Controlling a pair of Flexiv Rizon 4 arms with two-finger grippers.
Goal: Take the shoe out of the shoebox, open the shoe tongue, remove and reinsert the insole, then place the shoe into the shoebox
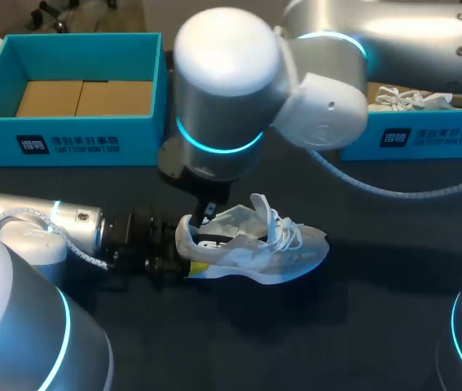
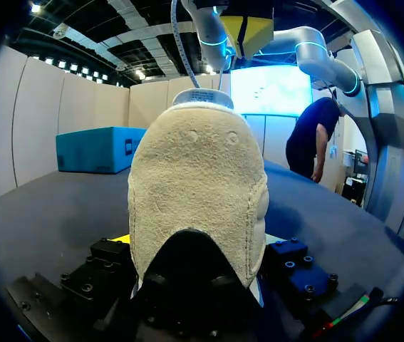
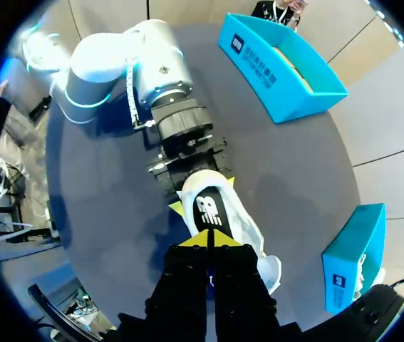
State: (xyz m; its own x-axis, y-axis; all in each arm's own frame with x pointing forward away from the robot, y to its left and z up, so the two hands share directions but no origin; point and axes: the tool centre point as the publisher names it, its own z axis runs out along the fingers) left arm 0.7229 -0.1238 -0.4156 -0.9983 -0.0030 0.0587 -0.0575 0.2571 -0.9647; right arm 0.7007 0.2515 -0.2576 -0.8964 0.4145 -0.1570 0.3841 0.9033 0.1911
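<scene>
table: dark top, carries both boxes and the work at its middle.
left shoebox: teal and open, at ten o'clock from the shoe. a brown cardboard liner lies inside. it stands well apart, probably to leave the arms room.
right shoebox: teal, at two o'clock, partly behind my right arm. a second shoe with white laces lies in it.
shoe: white and laced, out of the box, resting on its sole. the heel is towards nine o'clock and the toe towards three.
left gripper: comes in low from nine o'clock, clamped on the heel from both sides. i judge it a brace, so the shoe cannot slide while the other arm works.
right gripper: comes down from twelve o'clock over the shoe, yellow tips pressed together above its mouth.
insole: dark, seated in the heel. this looks like the removal step.
writing: each box front has a white emblem with lines of print beside it, and the insole has a white mark. none is read off here.
</scene>
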